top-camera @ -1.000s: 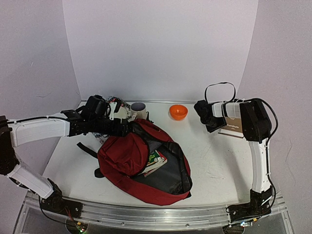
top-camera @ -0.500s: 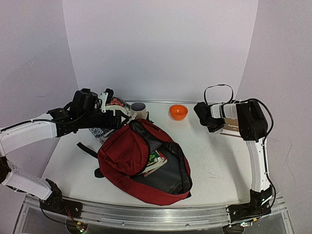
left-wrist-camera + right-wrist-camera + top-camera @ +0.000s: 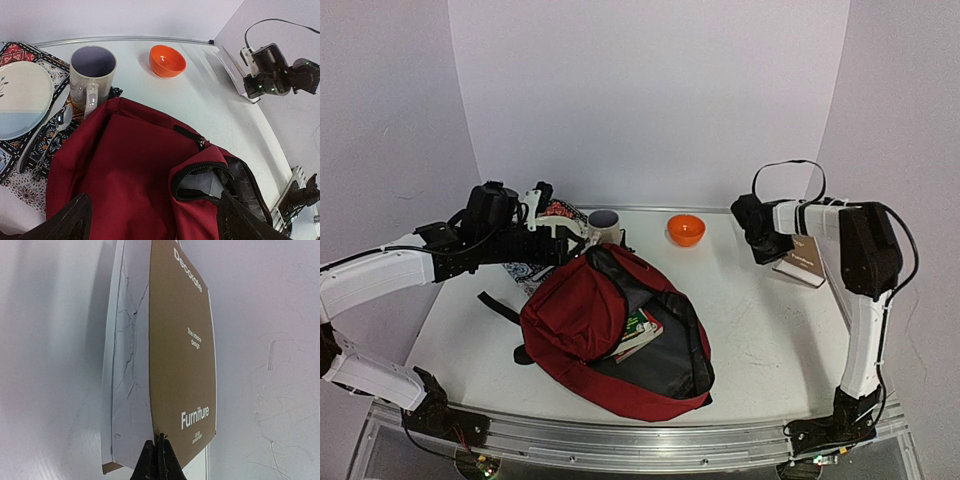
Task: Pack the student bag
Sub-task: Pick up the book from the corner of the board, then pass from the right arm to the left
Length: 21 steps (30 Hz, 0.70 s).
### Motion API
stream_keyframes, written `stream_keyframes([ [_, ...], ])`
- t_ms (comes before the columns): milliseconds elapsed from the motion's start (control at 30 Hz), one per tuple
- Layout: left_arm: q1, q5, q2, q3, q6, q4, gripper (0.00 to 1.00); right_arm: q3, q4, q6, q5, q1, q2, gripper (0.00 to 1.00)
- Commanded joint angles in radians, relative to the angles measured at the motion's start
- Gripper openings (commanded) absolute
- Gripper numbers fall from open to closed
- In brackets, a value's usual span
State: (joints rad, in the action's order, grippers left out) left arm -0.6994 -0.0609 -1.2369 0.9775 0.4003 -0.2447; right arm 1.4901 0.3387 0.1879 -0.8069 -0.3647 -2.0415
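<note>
Right fingers (image 3: 148,464) pinch brown book (image 3: 182,350), clear only wrist-side; left fingers (image 3: 62,225) apart above student bag (image 3: 130,165).

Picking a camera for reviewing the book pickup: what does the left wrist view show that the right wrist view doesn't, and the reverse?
Only the left wrist view: the unzipped student bag, a mug, an orange bowl, and a plate and spoon on a patterned placemat. Only the right wrist view: the book showing its brown cover, reading Decorate and Furniture, with the right gripper shut on its edge. Both: the book itself, the right gripper and the white table.
</note>
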Motion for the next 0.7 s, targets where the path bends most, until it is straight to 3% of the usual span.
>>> stream_keyframes([
  [0,0.003,-0.034,0.012,0.045,0.019,0.014,0.88,-0.032,0.049,0.051,0.174,-0.022,0.184,0.0],
  [267,0.003,-0.122,-0.004,0.086,0.06,0.037,0.88,-0.118,-0.003,0.103,0.447,-0.037,0.405,0.0],
  [667,0.003,-0.216,-0.014,0.064,0.146,0.17,0.88,-0.36,-0.354,0.26,0.932,-0.038,0.708,0.0],
])
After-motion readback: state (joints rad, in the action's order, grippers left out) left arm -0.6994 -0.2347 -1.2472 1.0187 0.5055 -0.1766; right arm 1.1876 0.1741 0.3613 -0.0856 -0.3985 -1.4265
